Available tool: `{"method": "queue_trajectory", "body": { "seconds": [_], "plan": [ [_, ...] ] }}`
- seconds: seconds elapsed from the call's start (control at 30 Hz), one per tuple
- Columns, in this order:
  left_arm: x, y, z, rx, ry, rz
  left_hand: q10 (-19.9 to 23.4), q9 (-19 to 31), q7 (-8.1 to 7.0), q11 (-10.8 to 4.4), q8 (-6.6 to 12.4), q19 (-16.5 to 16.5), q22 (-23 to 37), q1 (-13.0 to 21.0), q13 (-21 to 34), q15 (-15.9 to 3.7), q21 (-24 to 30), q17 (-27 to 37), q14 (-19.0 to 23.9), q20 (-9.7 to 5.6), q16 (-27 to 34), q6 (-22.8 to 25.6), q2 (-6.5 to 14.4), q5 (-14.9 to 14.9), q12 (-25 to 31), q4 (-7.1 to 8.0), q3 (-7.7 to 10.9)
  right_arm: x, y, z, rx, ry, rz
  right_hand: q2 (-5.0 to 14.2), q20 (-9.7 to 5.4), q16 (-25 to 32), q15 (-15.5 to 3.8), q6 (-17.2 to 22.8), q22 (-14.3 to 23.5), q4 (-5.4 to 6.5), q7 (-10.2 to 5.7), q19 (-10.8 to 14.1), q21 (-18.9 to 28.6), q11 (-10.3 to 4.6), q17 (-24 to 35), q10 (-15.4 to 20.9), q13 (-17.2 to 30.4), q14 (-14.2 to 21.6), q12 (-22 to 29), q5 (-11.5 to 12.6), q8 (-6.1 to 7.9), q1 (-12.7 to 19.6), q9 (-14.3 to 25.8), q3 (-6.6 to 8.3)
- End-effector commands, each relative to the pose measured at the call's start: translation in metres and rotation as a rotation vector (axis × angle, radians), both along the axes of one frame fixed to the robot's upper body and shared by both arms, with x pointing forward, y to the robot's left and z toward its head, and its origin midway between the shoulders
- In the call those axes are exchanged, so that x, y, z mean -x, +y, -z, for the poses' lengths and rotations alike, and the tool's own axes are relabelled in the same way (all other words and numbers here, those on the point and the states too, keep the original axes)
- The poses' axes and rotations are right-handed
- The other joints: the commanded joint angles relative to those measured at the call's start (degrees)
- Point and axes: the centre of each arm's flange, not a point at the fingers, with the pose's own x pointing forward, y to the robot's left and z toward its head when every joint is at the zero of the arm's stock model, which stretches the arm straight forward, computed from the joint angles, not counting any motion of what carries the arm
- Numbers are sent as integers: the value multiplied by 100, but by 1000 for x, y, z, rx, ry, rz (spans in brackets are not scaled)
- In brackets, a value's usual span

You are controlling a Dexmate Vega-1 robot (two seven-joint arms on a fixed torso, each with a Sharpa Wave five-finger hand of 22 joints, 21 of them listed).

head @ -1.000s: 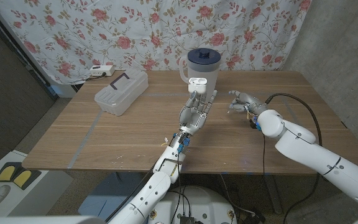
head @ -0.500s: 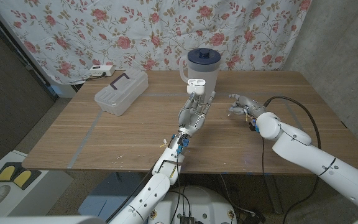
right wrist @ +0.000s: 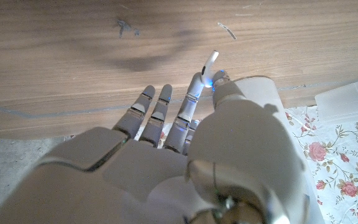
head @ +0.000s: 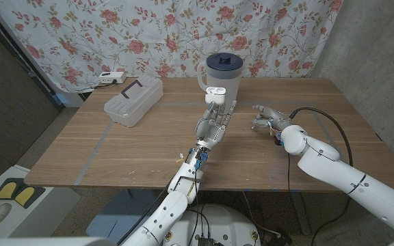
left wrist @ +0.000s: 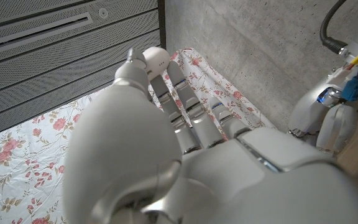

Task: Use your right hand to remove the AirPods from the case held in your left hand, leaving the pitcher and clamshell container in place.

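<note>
2 of your right hand's fingers (right wrist: 194, 93) pinch a small white AirPod earbud (right wrist: 210, 61), its stem poking out past the fingertips over the wood; the other fingers of that right hand (head: 265, 116) spread loosely beside them. In the head view the hand hovers low over the table, well to the right of the case.

Your left hand (head: 214, 123) stands upright, fingers reaching up and closed around the small white rounded AirPods case (head: 215, 91), which sits at the fingertips with its lid open. In the left wrist view the rounded white case (left wrist: 155, 61) peeks out above the fingers. You cannot tell from these views whether an earbud is inside it.

Just behind the case stands the clear plastic pitcher with a dark blue lid (head: 222, 75). Well to the left of your left hand, the translucent grey clamshell container with a dark latch (head: 134, 100) lies closed on the wooden table (head: 115, 150). A white power strip (head: 111, 77) rests at the table's far left edge, under the floral curtain (head: 81, 27).
</note>
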Motion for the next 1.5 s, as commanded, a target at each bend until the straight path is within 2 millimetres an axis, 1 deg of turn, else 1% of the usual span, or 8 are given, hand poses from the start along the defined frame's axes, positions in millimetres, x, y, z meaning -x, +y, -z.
{"method": "queue_trajectory", "body": {
  "seconds": [0.03,0.53,0.7,0.8,1.13,1.2,1.3,1.5],
  "plan": [
    [1,0,3,2,0,0,55,41,163,-42,374,12,33,80,1950,-59,13,7,84,-30,13,255,137,36,39,28,24,-2,-1,7,4,-2,36,-53,15,-41,-967,48,15,-8,8,15,48,-314,-18,329,-33,-61,21,-32,-2,40,32,-46],
    [0,0,3,3,0,4,57,38,172,-43,373,10,32,77,1954,-53,12,12,99,-33,14,250,135,34,27,27,21,-4,0,10,20,7,47,-47,-40,-139,-975,36,10,-9,36,1,36,-307,-98,276,-153,-112,-68,-53,-17,57,35,-43],
    [0,-1,2,-1,-3,6,59,32,167,-37,367,13,33,82,1959,-62,13,13,100,-32,12,246,132,34,27,23,21,-4,-2,9,16,14,39,-89,1,-280,-941,-70,7,33,53,-13,28,-285,-198,-99,-321,-246,-314,-84,-53,-18,39,-106],
    [0,-1,2,-2,-1,7,60,42,163,-37,373,11,33,90,1968,-65,13,16,107,-30,14,246,133,34,29,17,24,-4,-2,10,14,15,42,-72,-39,-318,-888,-99,14,63,87,118,77,-279,-224,-245,-406,-288,-430,-93,-48,-66,41,-131],
    [-1,-1,2,-5,-2,8,61,34,160,-32,372,10,33,100,1956,-63,13,29,125,-37,24,254,127,32,20,15,16,-3,-3,8,21,17,40,-150,35,-374,-778,-138,14,74,146,91,55,-267,-280,-437,-567,-392,-655,-117,-31,-156,41,-211],
    [-2,-1,2,-8,-3,5,63,28,165,-32,366,10,34,97,1952,-56,13,27,119,-28,19,249,135,32,18,20,17,-3,-4,8,13,21,33,-171,49,-384,-762,-143,12,75,156,103,55,-196,-299,-486,-614,-414,-723,-122,-25,-181,40,-232],
    [-2,-1,2,-8,3,9,67,28,161,-28,369,8,34,95,1959,-62,12,28,121,-32,18,256,134,31,23,21,15,-3,-4,9,15,21,37,-175,34,-435,-649,-180,6,56,187,129,52,-31,-352,-741,-739,-539,-958,-124,-21,-181,40,-244],
    [-3,-2,1,-9,-2,7,63,8,157,-34,366,9,34,99,1961,-65,13,30,121,-43,14,280,126,29,16,18,13,-2,-6,8,16,18,37,-187,50,-466,-549,-197,3,58,201,112,35,26,-395,-880,-839,-624,-1124,-127,-14,-207,40,-268]
  ]
}}
